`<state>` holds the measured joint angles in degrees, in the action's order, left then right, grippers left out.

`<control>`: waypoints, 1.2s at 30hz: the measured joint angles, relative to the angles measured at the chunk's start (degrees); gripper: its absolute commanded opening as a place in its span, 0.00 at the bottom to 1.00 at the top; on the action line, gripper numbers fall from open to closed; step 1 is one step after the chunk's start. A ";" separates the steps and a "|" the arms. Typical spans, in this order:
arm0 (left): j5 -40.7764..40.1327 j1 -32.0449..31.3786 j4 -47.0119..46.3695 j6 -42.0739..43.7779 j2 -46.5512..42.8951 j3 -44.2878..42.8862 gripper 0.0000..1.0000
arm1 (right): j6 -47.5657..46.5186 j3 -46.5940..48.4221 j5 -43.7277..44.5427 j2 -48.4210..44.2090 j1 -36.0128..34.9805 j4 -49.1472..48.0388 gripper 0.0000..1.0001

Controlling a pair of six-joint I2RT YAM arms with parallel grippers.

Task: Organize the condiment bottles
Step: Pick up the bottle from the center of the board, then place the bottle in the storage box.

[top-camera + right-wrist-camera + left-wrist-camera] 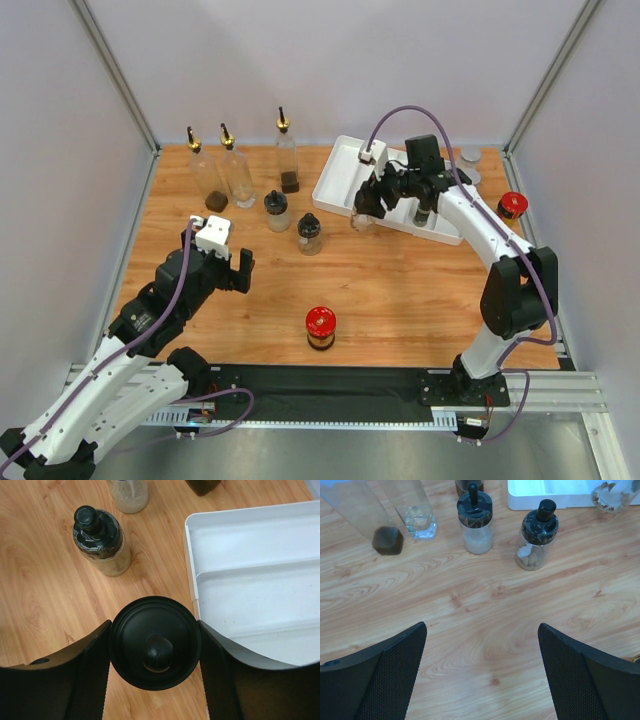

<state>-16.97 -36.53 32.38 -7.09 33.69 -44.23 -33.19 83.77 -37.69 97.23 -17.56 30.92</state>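
Observation:
My right gripper (366, 207) is shut on a small black-capped glass jar (155, 642) and holds it just off the near left edge of the white divided tray (343, 178). My left gripper (229, 263) is open and empty over bare wood, its fingers (395, 670) wide apart. Two more black-capped jars (277, 211) (310, 233) stand ahead of it, also in the left wrist view (476, 522) (536, 535). Three tall pourer bottles (205, 170) (237, 165) (287, 155) stand at the back left. A red-lidded jar (320, 327) stands near the front.
A second red-lidded jar (512, 207) stands at the right edge, and a silver-lidded shaker (470, 160) behind the tray. A dark-capped jar (423, 212) stands in the tray under my right arm. Grey walls enclose the table on three sides.

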 measured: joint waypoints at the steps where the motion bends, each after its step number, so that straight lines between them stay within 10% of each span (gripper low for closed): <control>1: 0.00 0.00 0.00 0.00 0.00 0.00 1.00 | 0.70 0.33 0.74 0.00 0.00 0.52 0.05; 36: 0.17 -0.02 0.00 0.00 -0.09 0.00 1.00 | 9.88 12.04 17.81 8.02 9.84 0.72 0.06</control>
<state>-16.80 -36.56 32.38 -7.09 33.61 -44.23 -23.31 95.81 -19.88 105.25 -7.73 31.64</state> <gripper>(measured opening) 0.996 0.623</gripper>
